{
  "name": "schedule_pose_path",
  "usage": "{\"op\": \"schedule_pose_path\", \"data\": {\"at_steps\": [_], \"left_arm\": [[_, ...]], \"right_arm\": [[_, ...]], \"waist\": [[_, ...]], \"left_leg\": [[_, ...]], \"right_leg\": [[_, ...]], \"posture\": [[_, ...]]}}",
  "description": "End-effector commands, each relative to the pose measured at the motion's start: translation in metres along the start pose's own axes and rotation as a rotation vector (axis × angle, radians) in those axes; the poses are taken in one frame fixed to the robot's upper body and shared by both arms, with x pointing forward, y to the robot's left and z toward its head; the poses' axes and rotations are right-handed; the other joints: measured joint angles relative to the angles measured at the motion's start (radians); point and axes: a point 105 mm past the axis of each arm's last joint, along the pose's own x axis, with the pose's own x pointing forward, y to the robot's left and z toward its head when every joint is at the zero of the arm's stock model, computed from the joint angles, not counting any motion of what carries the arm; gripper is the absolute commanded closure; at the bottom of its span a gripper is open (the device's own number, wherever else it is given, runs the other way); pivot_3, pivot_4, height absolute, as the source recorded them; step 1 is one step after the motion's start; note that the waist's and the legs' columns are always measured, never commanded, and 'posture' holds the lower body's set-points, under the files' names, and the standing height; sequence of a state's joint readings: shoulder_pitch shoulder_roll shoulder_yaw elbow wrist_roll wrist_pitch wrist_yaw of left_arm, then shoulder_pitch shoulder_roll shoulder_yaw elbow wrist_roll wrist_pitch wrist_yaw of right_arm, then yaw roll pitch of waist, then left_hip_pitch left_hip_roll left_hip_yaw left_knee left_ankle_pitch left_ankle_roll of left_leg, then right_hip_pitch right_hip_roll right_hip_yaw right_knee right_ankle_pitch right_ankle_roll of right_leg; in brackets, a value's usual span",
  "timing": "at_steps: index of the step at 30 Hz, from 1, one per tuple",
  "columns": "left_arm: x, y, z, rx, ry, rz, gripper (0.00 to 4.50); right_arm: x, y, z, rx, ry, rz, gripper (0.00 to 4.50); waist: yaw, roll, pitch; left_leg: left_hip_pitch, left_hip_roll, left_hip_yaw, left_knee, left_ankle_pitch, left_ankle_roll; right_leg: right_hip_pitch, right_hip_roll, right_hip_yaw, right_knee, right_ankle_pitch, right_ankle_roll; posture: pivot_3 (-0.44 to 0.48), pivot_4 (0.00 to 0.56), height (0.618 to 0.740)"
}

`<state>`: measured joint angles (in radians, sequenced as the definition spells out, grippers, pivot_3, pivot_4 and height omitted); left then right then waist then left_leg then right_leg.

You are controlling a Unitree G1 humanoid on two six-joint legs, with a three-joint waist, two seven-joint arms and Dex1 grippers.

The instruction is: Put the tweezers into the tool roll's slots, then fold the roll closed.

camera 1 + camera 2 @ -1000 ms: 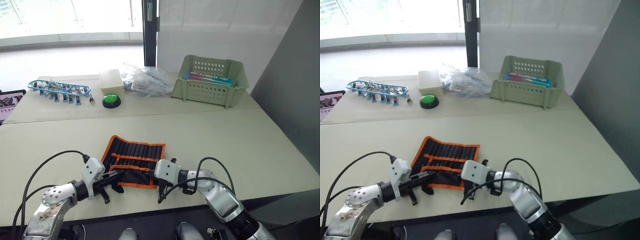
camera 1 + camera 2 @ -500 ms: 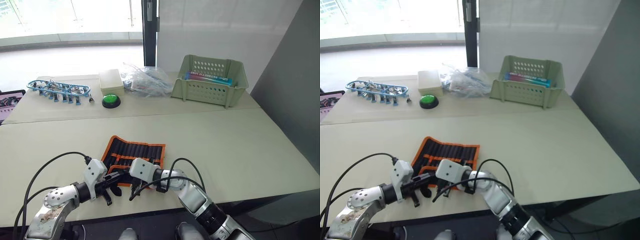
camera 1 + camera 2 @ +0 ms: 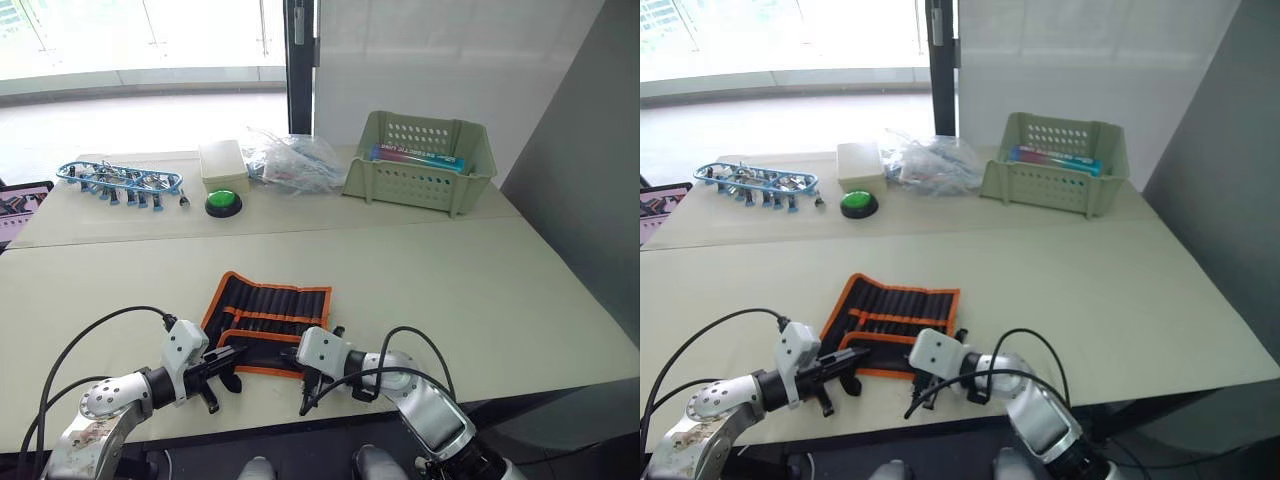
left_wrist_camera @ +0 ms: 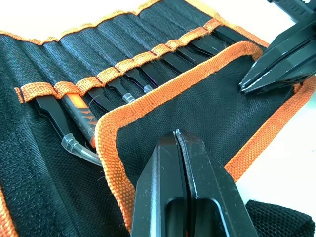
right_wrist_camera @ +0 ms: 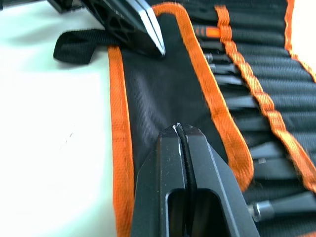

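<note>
Folding is the step in hand, as I judge it: the tweezers [image 4: 148, 81] already sit in the slots [image 4: 106, 54] under the orange stripe, and the tool roll [image 3: 268, 315] lies near the front edge of the desk [image 3: 500, 290] with its near flap turned up over the lower part of the tools. The left claw [image 4: 183, 143] is clenched shut with nothing between its fingers, its tip hovering just over the folded flap near the orange hem; whether it presses the fabric I cannot tell. The right claw [image 5: 181, 136] is likewise clenched and empty, poised over the same flap from the other end, away from the roll's short strap [image 5: 74, 47]. The next move likely calls for catching the flap's edge and turning the roll over again away from the robot, keeping the tools from sliding out.
</note>
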<state>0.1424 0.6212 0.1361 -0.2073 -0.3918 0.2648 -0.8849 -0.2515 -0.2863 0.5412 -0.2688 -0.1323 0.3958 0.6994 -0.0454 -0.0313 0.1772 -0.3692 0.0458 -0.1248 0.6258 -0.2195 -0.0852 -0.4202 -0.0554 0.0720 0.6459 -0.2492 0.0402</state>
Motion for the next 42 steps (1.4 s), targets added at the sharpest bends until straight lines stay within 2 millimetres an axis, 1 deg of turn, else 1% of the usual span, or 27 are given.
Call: {"op": "schedule_pose_path", "data": {"at_steps": [1,4,5,7,9,11,13,15,16,18,19,22,24,27,29,32,36,39,42], "left_arm": [[-0.005,0.001,0.0,0.014,0.011,0.002,4.47],[-0.01,0.0,0.014,0.025,-0.047,0.004,4.47],[-0.012,0.0,0.02,0.026,-0.066,0.003,4.47],[-0.02,0.0,0.033,0.043,-0.101,0.01,4.47],[-0.025,-0.001,0.04,0.052,-0.113,0.018,4.47],[-0.044,0.004,0.057,0.07,-0.147,0.047,4.47],[-0.06,0.008,0.065,0.087,-0.146,0.07,4.5],[-0.073,0.009,0.061,0.089,-0.114,0.076,3.96],[-0.08,0.009,0.057,0.084,-0.093,0.073,3.65],[-0.1,0.01,0.044,0.067,-0.037,0.071,3.04],[-0.109,0.011,0.039,0.061,-0.016,0.073,2.68],[-0.127,0.014,0.035,0.053,0.007,0.083,1.71],[-0.134,0.014,0.032,0.057,0.026,0.074,1.07],[-0.138,0.014,0.031,0.077,0.049,0.049,0.03],[-0.136,0.014,0.033,0.094,0.046,0.039,0.03],[-0.132,0.012,0.032,0.116,0.057,0.017,0.03],[-0.125,0.01,0.032,0.123,0.046,0.005,0.03],[-0.122,0.007,0.032,0.124,0.039,-0.003,0.03],[-0.121,0.006,0.031,0.124,0.037,-0.005,0.03]], "right_arm": [[-0.006,0.002,-0.016,0.055,0.072,0.004,4.5],[-0.007,-0.002,-0.01,0.043,0.05,-0.009,4.5],[-0.008,-0.003,-0.005,0.033,0.023,-0.014,4.5],[-0.013,-0.007,0.016,0.046,-0.078,-0.025,4.5],[-0.018,-0.009,0.027,0.061,-0.135,-0.034,4.5],[-0.036,-0.018,0.041,0.067,-0.205,-0.071,4.5],[-0.052,-0.025,0.046,0.08,-0.228,-0.102,3.98],[-0.063,-0.027,0.04,0.118,-0.198,-0.113,3.42],[-0.067,-0.028,0.035,0.129,-0.173,-0.118,3.03],[-0.074,-0.035,0.017,0.208,-0.091,-0.167,2.39],[-0.077,-0.035,0.01,0.247,-0.062,-0.171,2.01],[-0.079,-0.028,-0.005,0.376,0.012,-0.137,1.0],[-0.076,-0.022,-0.009,0.45,0.034,-0.094,0.35],[-0.062,-0.027,-0.023,0.649,0.101,-0.121,0.3],[-0.056,-0.028,-0.026,0.725,0.113,-0.107,0.3],[-0.04,-0.023,-0.016,0.839,0.075,-0.029,0.3],[-0.023,-0.026,-0.001,0.961,-0.001,0.017,0.3],[-0.02,-0.031,0.009,1.027,-0.052,0.03,0.3],[-0.019,-0.031,0.011,1.057,-0.056,0.033,0.3]], "waist": [[0.0,0.0,0.0],[-0.001,0.0,0.0],[-0.001,0.0,0.0],[0.0,-0.002,0.002],[0.001,-0.002,0.002],[-0.001,-0.003,0.003],[-0.001,-0.003,0.004],[-0.003,-0.003,0.004],[-0.003,-0.003,0.004],[-0.004,-0.003,0.004],[-0.006,-0.003,0.004],[-0.004,-0.003,0.004],[0.001,-0.004,0.004],[-0.001,-0.004,0.005],[-0.004,-0.002,0.006],[-0.014,-0.003,0.005],[-0.03,-0.004,0.005],[-0.037,-0.003,0.006],[-0.038,-0.003,0.006]], "left_leg": [[0.0,0.0,0.0,0.0,0.0,0.0],[0.0,0.0,0.0,0.0,0.0,0.0],[-0.001,0.0,0.0,0.0,0.0,0.0],[-0.001,0.0,0.0,0.0,0.0,0.0],[-0.003,0.0,0.0,0.0,0.0,0.0],[-0.003,0.0,0.0,0.0,0.0,0.0],[-0.004,0.001,0.0,0.0,0.0,0.0],[-0.004,0.001,0.0,-0.001,0.0,0.0],[-0.004,0.001,0.0,-0.001,0.0,0.0],[-0.004,0.0,0.0,-0.002,0.0,0.0],[-0.004,0.001,0.0,-0.002,0.0,0.0],[-0.005,0.001,0.0,-0.001,-0.001,0.0],[-0.005,0.001,0.0,-0.001,-0.001,0.0],[-0.005,0.001,0.001,0.0,-0.001,0.0],[-0.005,0.001,0.001,0.0,-0.001,0.0],[-0.003,0.002,0.001,-0.001,-0.001,0.0],[-0.003,0.002,0.001,-0.002,-0.001,0.0],[-0.003,0.003,0.001,-0.003,-0.001,0.0],[-0.004,0.003,0.001,-0.005,-0.001,0.0]], "right_leg": [[0.0,0.0,0.0,0.0,0.0,0.0],[-0.001,0.0,0.0,0.0,0.0,0.0],[-0.001,0.0,0.0,0.0,0.0,0.0],[-0.002,0.0,0.0,0.0,0.001,0.001],[-0.003,0.0,-0.001,0.0,0.001,0.002],[-0.003,0.0,0.0,-0.001,0.001,0.002],[-0.004,0.0,-0.001,-0.001,0.001,0.002],[-0.004,0.0,-0.001,-0.002,0.001,0.002],[-0.003,0.0,0.0,-0.003,0.0,0.0],[-0.003,0.0,0.0,-0.004,-0.001,-0.001],[-0.003,0.0,0.0,-0.004,-0.001,-0.002],[-0.005,0.0,-0.001,-0.004,-0.001,-0.002],[-0.005,-0.001,-0.001,-0.004,-0.002,-0.003],[-0.005,-0.001,-0.001,-0.005,-0.002,-0.003],[-0.005,-0.001,-0.001,-0.005,-0.002,-0.003],[-0.004,0.0,-0.001,-0.004,-0.002,-0.003],[-0.004,0.001,-0.001,-0.004,-0.001,-0.003],[-0.005,0.002,-0.001,-0.003,-0.001,-0.003],[-0.006,0.002,-0.001,-0.003,-0.001,-0.003]], "posture": [[0.0,0.15,0.736],[0.0,0.15,0.736],[0.0,0.15,0.736],[0.0,0.15,0.736],[0.0,0.15,0.736],[0.0,0.15,0.736],[0.0,0.15,0.736],[0.0,0.15,0.736],[0.0,0.15,0.736],[0.0,0.15,0.736],[0.0,0.15,0.736],[0.0,0.15,0.736],[0.0,0.15,0.736],[0.0,0.15,0.736],[0.0,0.15,0.736],[0.0,0.15,0.736],[0.0,0.15,0.736],[0.0,0.15,0.736],[0.0,0.15,0.736]]}}
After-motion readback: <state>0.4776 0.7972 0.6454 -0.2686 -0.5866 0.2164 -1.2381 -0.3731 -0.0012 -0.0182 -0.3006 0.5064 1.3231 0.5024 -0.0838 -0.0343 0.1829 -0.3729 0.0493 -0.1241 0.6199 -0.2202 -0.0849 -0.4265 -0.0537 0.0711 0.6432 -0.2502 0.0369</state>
